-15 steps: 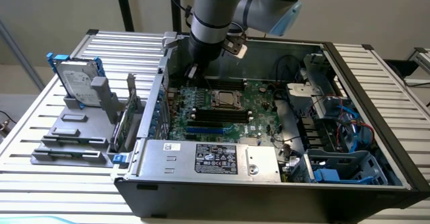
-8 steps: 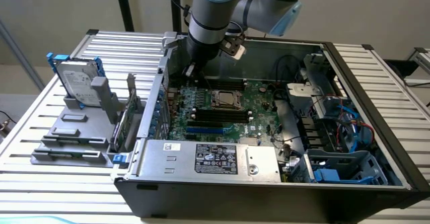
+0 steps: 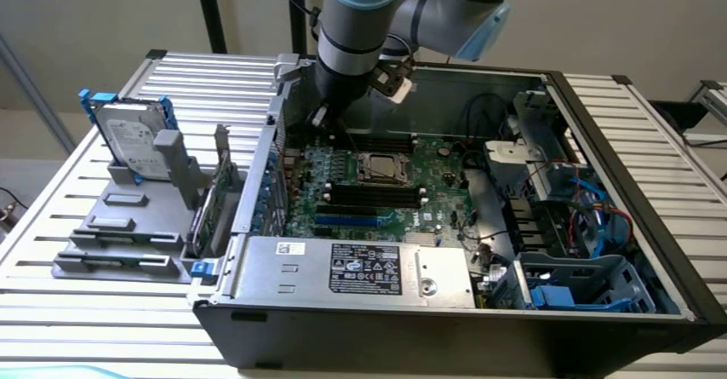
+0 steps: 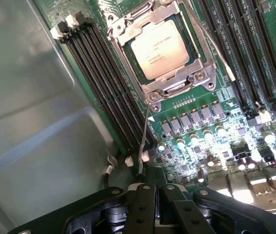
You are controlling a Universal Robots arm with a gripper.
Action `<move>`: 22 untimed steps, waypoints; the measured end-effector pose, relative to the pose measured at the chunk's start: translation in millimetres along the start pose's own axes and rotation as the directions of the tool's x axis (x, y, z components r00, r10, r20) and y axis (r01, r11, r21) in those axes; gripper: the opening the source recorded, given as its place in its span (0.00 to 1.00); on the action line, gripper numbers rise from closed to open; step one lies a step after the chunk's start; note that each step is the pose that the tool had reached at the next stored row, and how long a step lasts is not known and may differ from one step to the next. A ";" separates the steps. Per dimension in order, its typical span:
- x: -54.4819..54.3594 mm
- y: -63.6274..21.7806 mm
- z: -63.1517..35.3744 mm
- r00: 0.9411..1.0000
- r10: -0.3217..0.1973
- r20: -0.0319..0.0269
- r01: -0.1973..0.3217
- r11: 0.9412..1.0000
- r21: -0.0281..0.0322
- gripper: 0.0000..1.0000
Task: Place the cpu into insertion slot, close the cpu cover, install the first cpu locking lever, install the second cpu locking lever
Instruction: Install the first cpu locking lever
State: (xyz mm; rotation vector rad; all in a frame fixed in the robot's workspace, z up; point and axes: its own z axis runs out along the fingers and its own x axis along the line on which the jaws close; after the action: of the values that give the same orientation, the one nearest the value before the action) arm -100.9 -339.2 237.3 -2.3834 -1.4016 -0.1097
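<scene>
Nearest my wrist camera, my black jaws are clenched on each other with nothing that I can see between them. The free end of a thin wire locking lever lies just past their tips; I cannot tell if I touch it. That lever runs back to the insertion slot, which sits on the green motherboard in the far half of the open case, toward the exterior view's left. The cpu lies in the slot, silvery face up, with the cpu cover lowered flat around it. I judge the main risk to be a slip. The lever is a springy wire and my closed tips give it little to bear on, so it could skid off and let me knock the small capacitors just beside it. It could also miss its catch and spring up, lifting the cover. I cannot tell whether the second lever, on the socket's other side, is latched. Counting: one cpu, one slot, one cover and two levers. Four long black memory slots lie by the grey case wall, with another bank across the socket that I cannot count whole. One power-supply box sits at the near edge, and one hard drive stands on the tabletop at the exterior view's left.
</scene>
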 end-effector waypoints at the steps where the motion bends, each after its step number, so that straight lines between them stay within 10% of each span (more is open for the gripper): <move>1: 0.1 0.0 -0.2 1.000 0.008 -0.003 -0.008 1.000 -0.002 0.11; 12: 4.6 3.3 -6.5 0.999 0.051 -0.018 -0.051 0.999 -0.013 0.11; 22: 25.1 37.7 -12.3 0.998 0.050 -0.030 -0.050 0.999 -0.003 0.11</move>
State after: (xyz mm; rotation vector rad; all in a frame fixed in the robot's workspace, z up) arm -54.6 -339.2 244.6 -2.4081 -1.3284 -0.1348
